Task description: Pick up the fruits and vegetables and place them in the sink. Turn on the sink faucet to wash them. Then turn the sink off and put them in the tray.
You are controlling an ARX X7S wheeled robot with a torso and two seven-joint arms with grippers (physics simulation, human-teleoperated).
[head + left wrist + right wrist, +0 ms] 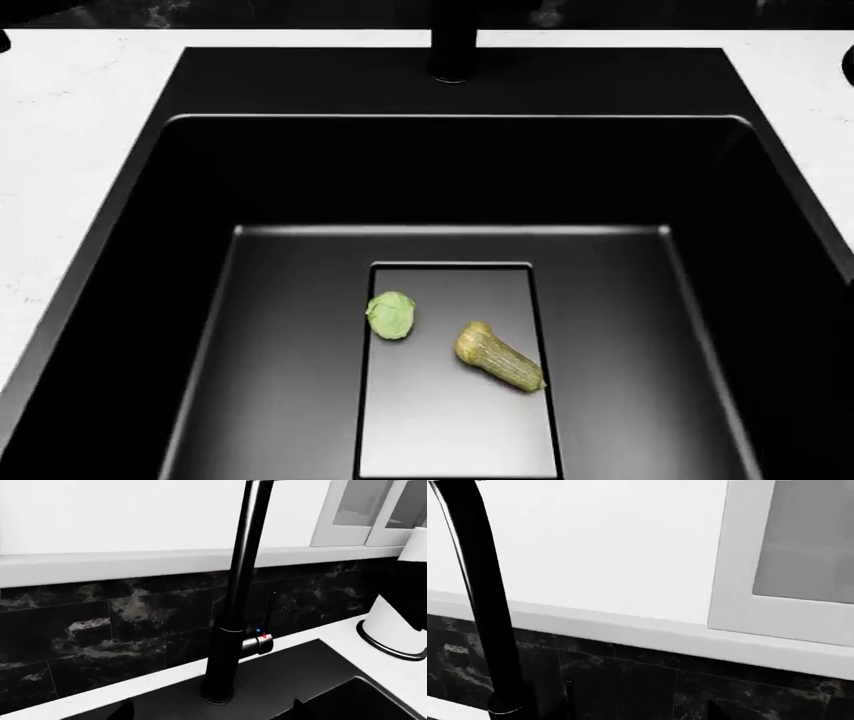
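The pale green cabbage and the yellowish-tan squash lie apart on the drain plate in the floor of the black sink. The black faucet column stands on the sink's back deck; its base shows in the head view. Its side lever bears red and blue marks. My left gripper is open and empty, its tips either side of the faucet base, short of it. My right gripper is open and empty near the column, facing the backsplash. The tray is out of view.
A dark marbled backsplash runs behind the faucet under a white ledge. A white rounded container with a black base ring stands on the white counter beside the sink. Glass-front cabinets hang above.
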